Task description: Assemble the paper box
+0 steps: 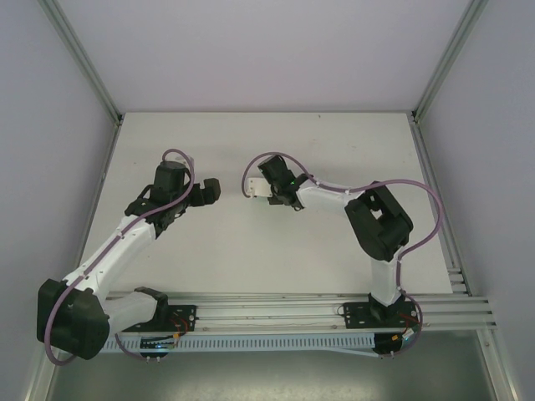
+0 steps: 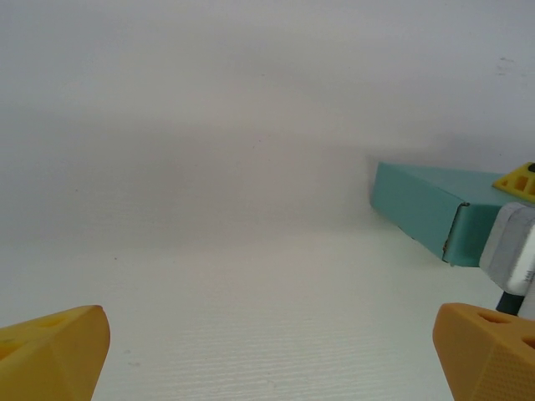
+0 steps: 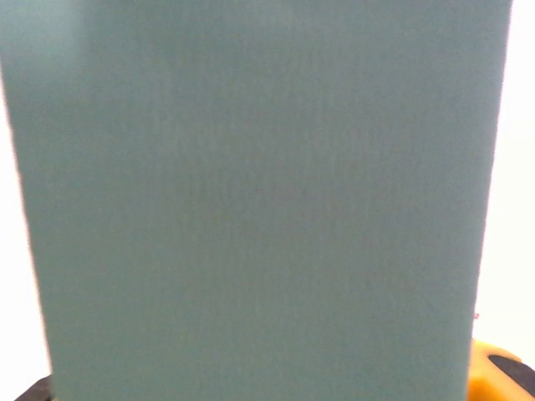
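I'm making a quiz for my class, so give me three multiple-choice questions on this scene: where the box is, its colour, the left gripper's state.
1. Where is the box? A at the right gripper; B in a far corner; C at the near edge.
2. Its colour? A red; B teal; C black.
3. The left gripper is: A open, empty; B shut on something; C shut, empty.
Answers: A, a yellow finger meets its edge; B, the card is teal; A, its fingers stand wide apart.
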Action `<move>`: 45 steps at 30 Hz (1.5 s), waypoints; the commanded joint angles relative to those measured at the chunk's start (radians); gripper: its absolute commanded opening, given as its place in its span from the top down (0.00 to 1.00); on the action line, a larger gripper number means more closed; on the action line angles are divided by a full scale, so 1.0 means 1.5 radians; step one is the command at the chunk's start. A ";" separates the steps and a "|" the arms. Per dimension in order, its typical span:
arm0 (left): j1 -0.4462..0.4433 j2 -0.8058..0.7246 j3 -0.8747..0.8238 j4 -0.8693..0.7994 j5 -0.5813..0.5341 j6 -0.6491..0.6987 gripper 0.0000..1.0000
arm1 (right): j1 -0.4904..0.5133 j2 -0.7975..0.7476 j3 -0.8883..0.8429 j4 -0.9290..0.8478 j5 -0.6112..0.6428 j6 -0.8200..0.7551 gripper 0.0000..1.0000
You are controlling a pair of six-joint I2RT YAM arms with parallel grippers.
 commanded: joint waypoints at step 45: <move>0.150 0.093 -0.222 0.583 -0.075 0.266 0.02 | -0.403 -0.520 -0.542 0.359 -0.097 0.748 0.01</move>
